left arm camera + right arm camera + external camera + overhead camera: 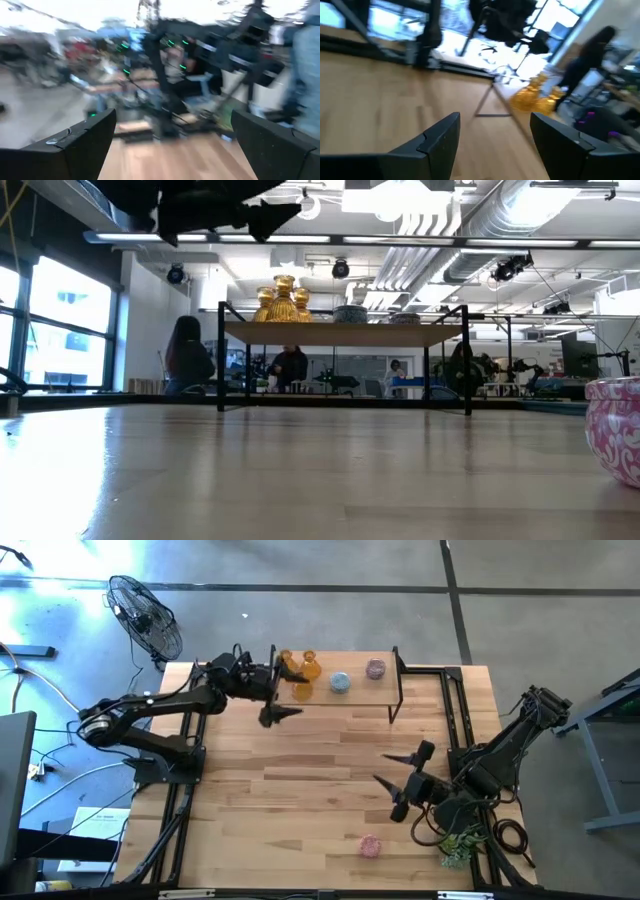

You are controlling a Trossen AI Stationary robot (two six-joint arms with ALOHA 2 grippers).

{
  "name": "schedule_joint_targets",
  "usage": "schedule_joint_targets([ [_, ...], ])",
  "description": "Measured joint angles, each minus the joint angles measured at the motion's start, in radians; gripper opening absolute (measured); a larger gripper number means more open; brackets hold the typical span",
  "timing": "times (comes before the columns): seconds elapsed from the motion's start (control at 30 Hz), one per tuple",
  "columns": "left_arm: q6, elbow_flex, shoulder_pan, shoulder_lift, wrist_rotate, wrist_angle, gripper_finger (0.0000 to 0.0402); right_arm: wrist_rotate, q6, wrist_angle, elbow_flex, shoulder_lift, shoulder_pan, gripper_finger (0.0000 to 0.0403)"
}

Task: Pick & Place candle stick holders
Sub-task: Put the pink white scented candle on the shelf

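Observation:
Three amber candle stick holders (298,670), a pale blue one (340,683) and a pink one (375,668) stand on a raised wooden shelf (362,698) at the table's far edge. Another pink holder (370,845) stands on the table top near the front edge; it fills the right edge of the low view (615,428). My left gripper (283,695) hovers open, high beside the shelf's left end, with nothing between its fingers (80,145). My right gripper (382,767) hangs open over the table's right half, pointing left across the table.
The shelf stands on black metal legs (220,360). A green potted plant (458,845) sits at the table's near right corner, a fan (145,615) on the floor beyond the far left corner. People (188,358) are in the room behind the table.

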State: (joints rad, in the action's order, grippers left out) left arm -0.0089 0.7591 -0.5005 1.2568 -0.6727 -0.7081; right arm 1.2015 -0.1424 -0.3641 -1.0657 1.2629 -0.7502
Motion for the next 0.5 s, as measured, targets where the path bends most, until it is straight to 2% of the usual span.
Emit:
schedule_joint_targets([
  [0.07, 0.001, 0.000, 0.014, -0.037, -0.025, 0.103, 0.0388, -0.056, -0.005, 0.000, 0.000, 0.000, 0.000, 0.0238],
  [0.2, 0.030, 0.000, 0.063, -0.124, -0.008, 0.324, 0.0388, -0.128, -0.018, 0.000, 0.000, 0.000, 0.000, 0.0238],
  [0.5, 0.087, 0.000, 0.227, -0.251, 0.160, 0.714, 0.0388, -0.169, -0.033, 0.001, 0.000, 0.000, 0.000, 0.0238],
])
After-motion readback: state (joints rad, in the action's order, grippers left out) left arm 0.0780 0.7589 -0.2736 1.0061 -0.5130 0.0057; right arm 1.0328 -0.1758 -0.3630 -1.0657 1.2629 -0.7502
